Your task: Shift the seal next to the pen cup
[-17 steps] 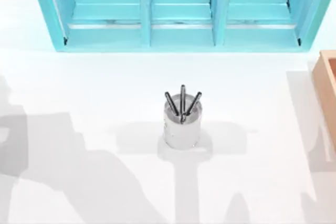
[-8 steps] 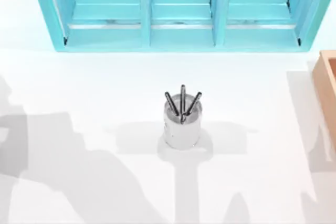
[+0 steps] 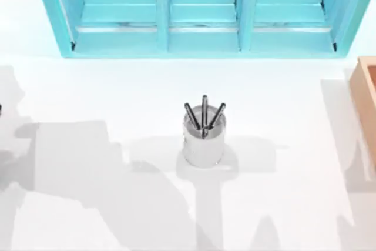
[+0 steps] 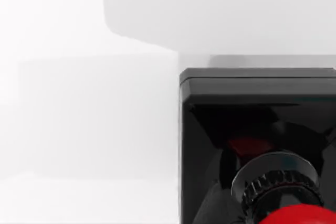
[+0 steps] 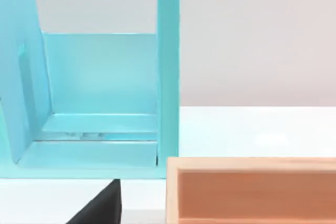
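The pen cup [image 3: 203,143] is a shiny silver cylinder standing at the middle of the table, with three dark pens sticking out of its top. The seal [image 4: 257,145] appears very close in the left wrist view, its black square base toward the table and its glossy red knob [image 4: 296,217] nearest the camera. A dark sliver of my left arm [image 3: 1,109] touches the left edge of the top view, far left of the cup. A black part of my right gripper [image 5: 101,205] shows low in the right wrist view.
A turquoise shelf unit [image 3: 200,13] with three bays runs along the back of the table. A wooden box [image 3: 365,101] sits at the right edge, also close in the right wrist view [image 5: 252,190]. White tabletop surrounds the cup.
The arm shadows on the left part of the table have shifted toward the cup, and a dark sliver has appeared at the top view's left edge. The cup has not moved.
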Tool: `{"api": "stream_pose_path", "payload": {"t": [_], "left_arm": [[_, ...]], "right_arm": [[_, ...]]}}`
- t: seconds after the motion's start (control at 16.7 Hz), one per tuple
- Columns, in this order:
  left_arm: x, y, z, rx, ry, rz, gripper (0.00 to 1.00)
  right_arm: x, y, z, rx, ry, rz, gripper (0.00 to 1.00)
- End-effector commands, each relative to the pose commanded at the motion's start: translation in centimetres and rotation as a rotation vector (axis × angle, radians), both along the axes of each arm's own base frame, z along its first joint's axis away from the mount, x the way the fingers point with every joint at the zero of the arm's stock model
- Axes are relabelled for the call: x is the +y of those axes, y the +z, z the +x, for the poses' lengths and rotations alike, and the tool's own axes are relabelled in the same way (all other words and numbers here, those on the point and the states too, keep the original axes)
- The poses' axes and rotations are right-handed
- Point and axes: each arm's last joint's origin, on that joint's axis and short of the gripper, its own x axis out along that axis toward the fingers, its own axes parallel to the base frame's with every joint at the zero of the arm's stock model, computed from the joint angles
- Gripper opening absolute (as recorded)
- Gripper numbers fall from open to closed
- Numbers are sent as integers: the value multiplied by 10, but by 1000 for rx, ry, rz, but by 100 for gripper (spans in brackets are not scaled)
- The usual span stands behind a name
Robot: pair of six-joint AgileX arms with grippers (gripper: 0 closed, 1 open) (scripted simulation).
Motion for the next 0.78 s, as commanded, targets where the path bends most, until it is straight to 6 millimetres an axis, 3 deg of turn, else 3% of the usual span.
{"api": "stream_pose_path", "payload": {"t": [0.24,0.48,0.6,0.78], "left_arm": [[-54,50,7,27,-3,-3,0],[-108,103,-6,25,-2,0,0],[-120,119,-12,8,-2,-1,0],[-121,121,-13,5,-2,-1,0]], "right_arm": [[0,0,0,0,0,0,100],[0,0,0,0,0,0,100],[0,0,0,0,0,0,100],[0,0,0,0,0,0,100]]}}
